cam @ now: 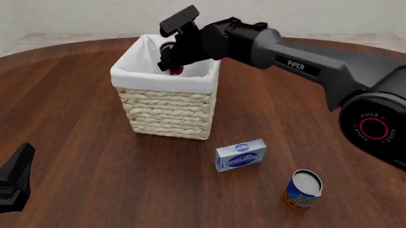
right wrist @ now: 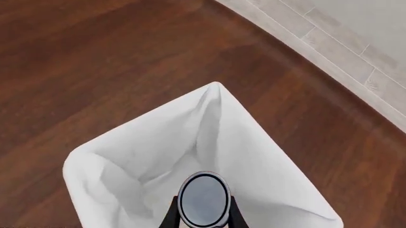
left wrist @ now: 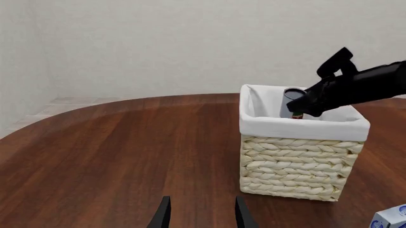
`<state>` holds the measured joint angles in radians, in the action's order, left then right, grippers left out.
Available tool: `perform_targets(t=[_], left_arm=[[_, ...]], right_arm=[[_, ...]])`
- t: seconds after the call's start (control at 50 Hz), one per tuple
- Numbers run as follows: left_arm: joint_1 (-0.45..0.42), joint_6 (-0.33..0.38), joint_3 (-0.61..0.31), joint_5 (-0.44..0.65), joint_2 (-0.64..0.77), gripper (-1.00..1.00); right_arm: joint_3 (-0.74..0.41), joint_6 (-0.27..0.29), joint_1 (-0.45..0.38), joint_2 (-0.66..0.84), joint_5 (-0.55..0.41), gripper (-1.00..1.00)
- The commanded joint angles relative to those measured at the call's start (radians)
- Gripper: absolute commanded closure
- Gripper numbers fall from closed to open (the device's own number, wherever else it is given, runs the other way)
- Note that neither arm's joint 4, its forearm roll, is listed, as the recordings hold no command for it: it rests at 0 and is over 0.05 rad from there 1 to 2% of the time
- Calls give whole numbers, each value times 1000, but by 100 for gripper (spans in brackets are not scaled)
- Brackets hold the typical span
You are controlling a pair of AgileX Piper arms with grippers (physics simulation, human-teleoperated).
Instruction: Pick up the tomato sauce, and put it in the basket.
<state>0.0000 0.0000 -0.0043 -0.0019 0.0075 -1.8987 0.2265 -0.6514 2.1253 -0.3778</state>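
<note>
The tomato sauce point(right wrist: 203, 197) is held in my right gripper point(right wrist: 201, 216), whose fingers are shut on its sides. In the front view the can point(cam: 169, 46) hangs inside the top of the basket point(cam: 168, 111), below the rim of the white lining, with a bit of red label showing. The left wrist view shows the right gripper point(left wrist: 304, 107) holding the can point(left wrist: 292, 96) in the basket's point(left wrist: 298, 166) opening. My left gripper point(left wrist: 199, 213) is open and empty, low over the table, well short of the basket; only part of it point(cam: 16, 178) shows at the front view's left edge.
A blue-and-white box point(cam: 240, 155) lies on the wooden table in front of the basket; it also shows in the left wrist view point(left wrist: 390, 218). A blue-and-orange can point(cam: 303, 190) stands near the front right. The right arm spans above the table's right half.
</note>
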Motion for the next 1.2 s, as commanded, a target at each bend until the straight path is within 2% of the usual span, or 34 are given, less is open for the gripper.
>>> perform_targets(t=[0.02, 0.46, 0.48, 1.2], left_arm=[[0, 0, 0, 0, 0, -100], [0, 0, 0, 0, 0, -100], [0, 0, 0, 0, 0, -100], [0, 0, 0, 0, 0, -100]], right_arm=[[-52, -16, 0, 52, -29, 100], [-67, -14, 4, 81, -48, 100], [-69, -16, 4, 79, -51, -100], [-105, 5, 18, 29, -77, -100]])
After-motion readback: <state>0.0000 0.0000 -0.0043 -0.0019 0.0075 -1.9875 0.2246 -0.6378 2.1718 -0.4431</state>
